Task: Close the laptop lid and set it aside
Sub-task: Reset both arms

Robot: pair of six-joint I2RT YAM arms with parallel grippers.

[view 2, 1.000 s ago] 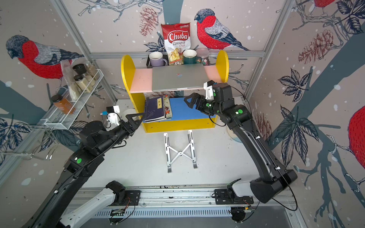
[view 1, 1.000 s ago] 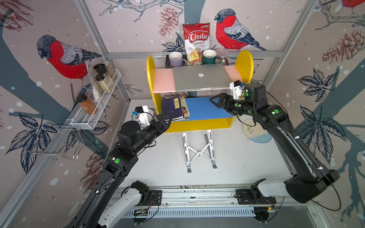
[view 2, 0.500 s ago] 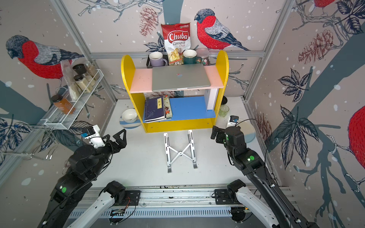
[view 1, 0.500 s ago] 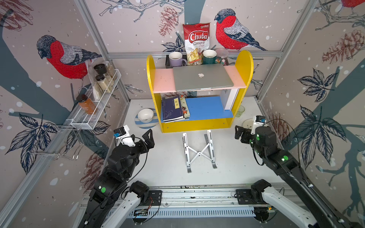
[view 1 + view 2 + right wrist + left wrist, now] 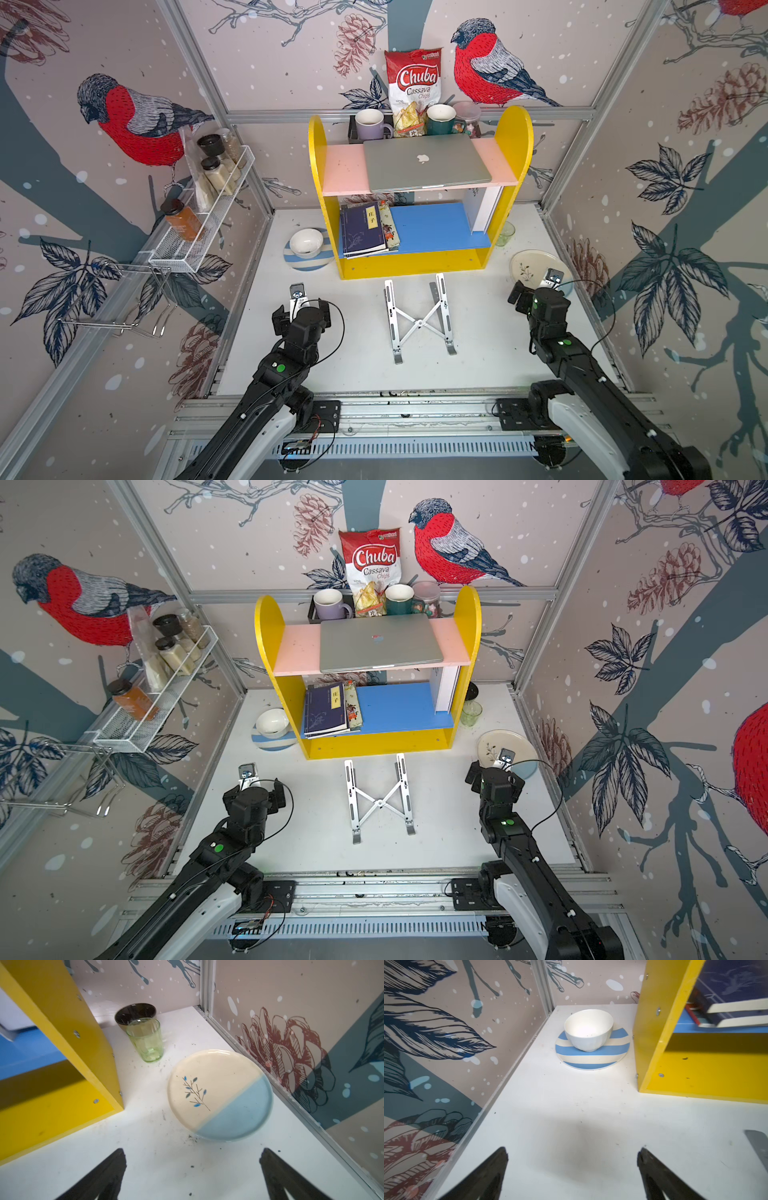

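Both end effectors well apart from laptop

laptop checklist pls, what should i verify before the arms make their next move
1. Laptop lid shut flat, logo up: ok.
2. Laptop lying on the pink shelf board, off the folding stand: ok.
3. Laptop's front edge fully supported by the board: cannot tell; it sits right at the board's front edge.
4. Left gripper open, nothing between its jaws: ok.
5. Right gripper open, nothing held: ok.
6. Both grippers apart from the yellow shelf unit: ok.
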